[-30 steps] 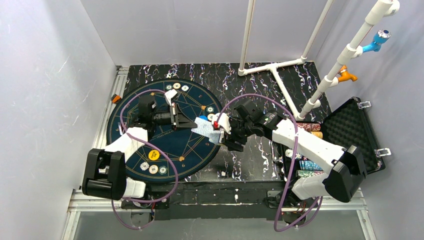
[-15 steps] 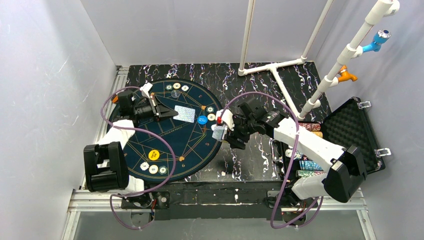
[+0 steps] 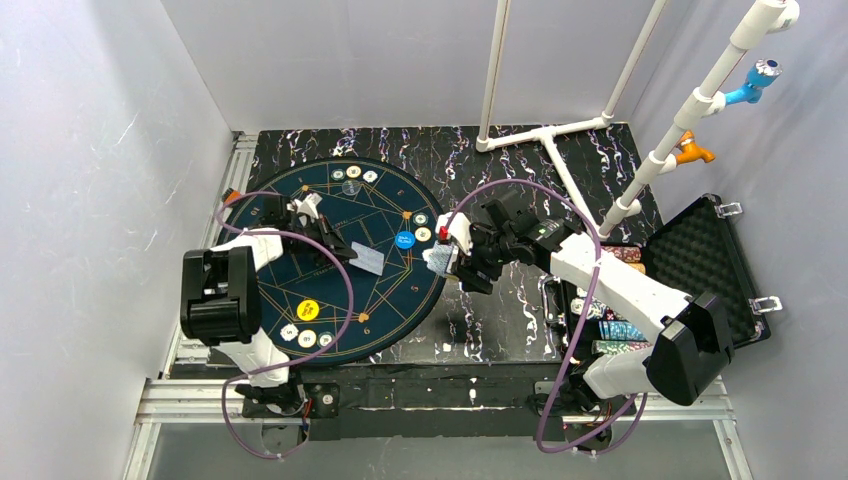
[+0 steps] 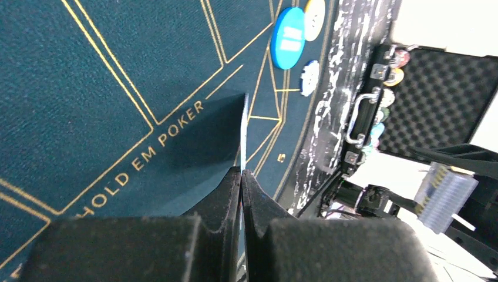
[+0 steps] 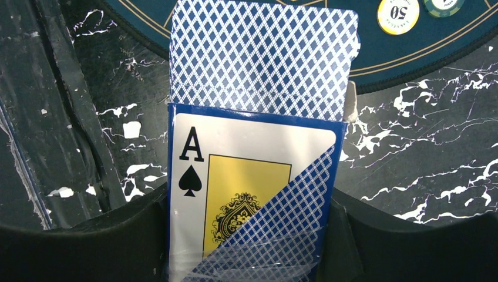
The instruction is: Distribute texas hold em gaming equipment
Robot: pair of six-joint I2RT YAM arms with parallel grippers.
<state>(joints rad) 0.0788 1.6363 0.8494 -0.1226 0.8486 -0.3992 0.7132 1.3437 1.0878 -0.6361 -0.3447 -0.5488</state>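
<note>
My left gripper (image 3: 342, 246) is shut on one pale-blue-backed playing card (image 3: 368, 259) and holds it low over the round dark-blue mat (image 3: 300, 280). In the left wrist view the card (image 4: 243, 132) shows edge-on between the closed fingertips of the left gripper (image 4: 242, 171). My right gripper (image 3: 450, 262) is shut on the card box (image 5: 252, 176) with an ace of spades on it; the open lid flap sticks up from its top. It hangs over the mat's right edge. A blue button disc (image 3: 404, 240) and chips (image 3: 423, 234) lie between the grippers.
A yellow disc (image 3: 307, 310) and three chips (image 3: 307, 339) lie at the mat's near edge, three more chips (image 3: 354, 172) at its far edge. The open black case (image 3: 700, 265) with chip stacks (image 3: 620, 256) stands at the right. White pipe frame (image 3: 560, 130) stands behind.
The left gripper took a card from the deck, swung left with it, and now holds it lower and nearer on the mat. The right gripper with the deck drew back slightly.
</note>
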